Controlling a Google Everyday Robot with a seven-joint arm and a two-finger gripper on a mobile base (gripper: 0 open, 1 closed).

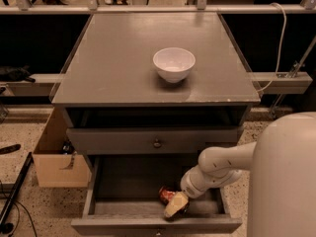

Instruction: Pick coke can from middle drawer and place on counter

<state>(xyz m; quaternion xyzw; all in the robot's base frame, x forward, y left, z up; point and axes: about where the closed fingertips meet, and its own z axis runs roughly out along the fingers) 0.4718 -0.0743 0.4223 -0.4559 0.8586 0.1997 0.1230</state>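
A broad, square counter [123, 58] of matte grey wood is topping a cabinet, its flat surface showing pale chipped specks along the front edge at the right. The robot's smooth, rounded white body [286, 181] is filling the lower right corner and hiding the floor to the right of the cabinet. Below the counter, the middle drawer [129, 184], a wide, shallow grey box with thin side walls and a dark floor, is standing pulled out toward the camera. An open brown cardboard box [55, 158] is sitting on the speckled floor just beside the cabinet's left side. The white, tube-shaped arm [222, 164] is reaching from the body leftward and down into the drawer, crossing over its right half. A round, glossy white bowl [174, 64] is resting upright on the counter, right of centre. The pale gripper [174, 207] is hanging low near the drawer's front wall, lying across the coke can [166, 193] and covering part of it; whether it is clamped on the can cannot be told. The small, shiny red can is lying on the drawer floor, right of centre. A round metal knob [157, 143] is marking the flat grey drawer front [113, 141] above.
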